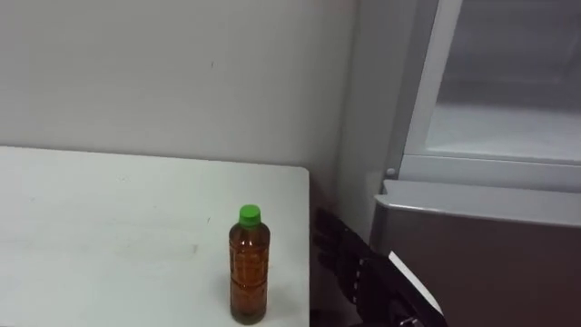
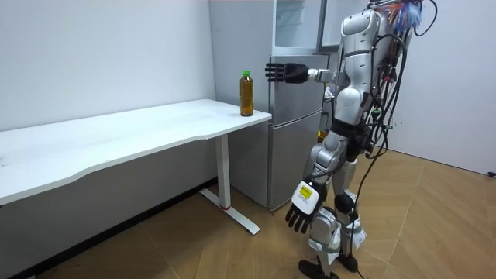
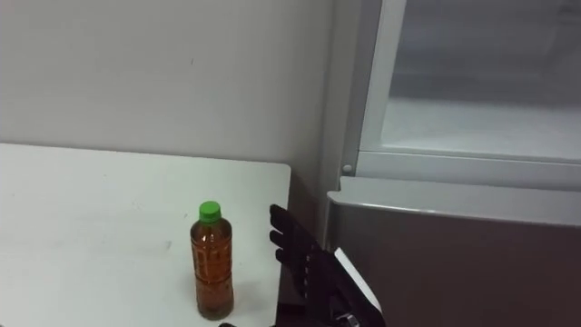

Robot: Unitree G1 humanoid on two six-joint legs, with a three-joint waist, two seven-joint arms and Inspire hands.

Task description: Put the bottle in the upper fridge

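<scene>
Bottle [image 1: 250, 268] upright on white table [image 1: 109, 227], near its right edge. Right hand [image 1: 340, 254] just beside it, off the edge, fingers straight, not touching. Left hand [image 2: 302, 208] hangs low, fingers relaxed.

Amber-brown bottle [image 1: 250, 277], green cap [image 1: 250, 214]. Plain white table [image 1: 100, 236]. Silver-grey fridge [image 1: 490, 250], white inner frame. Black right robot hand [image 1: 338, 252]. Light-brown wood floor [image 2: 434, 229], herringbone pattern. Off-white wall [image 1: 163, 73].

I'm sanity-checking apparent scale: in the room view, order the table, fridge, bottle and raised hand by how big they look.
1. table
2. fridge
3. bottle and right hand: these look about alike, one upright, one outstretched, so I won't rank them.
</scene>
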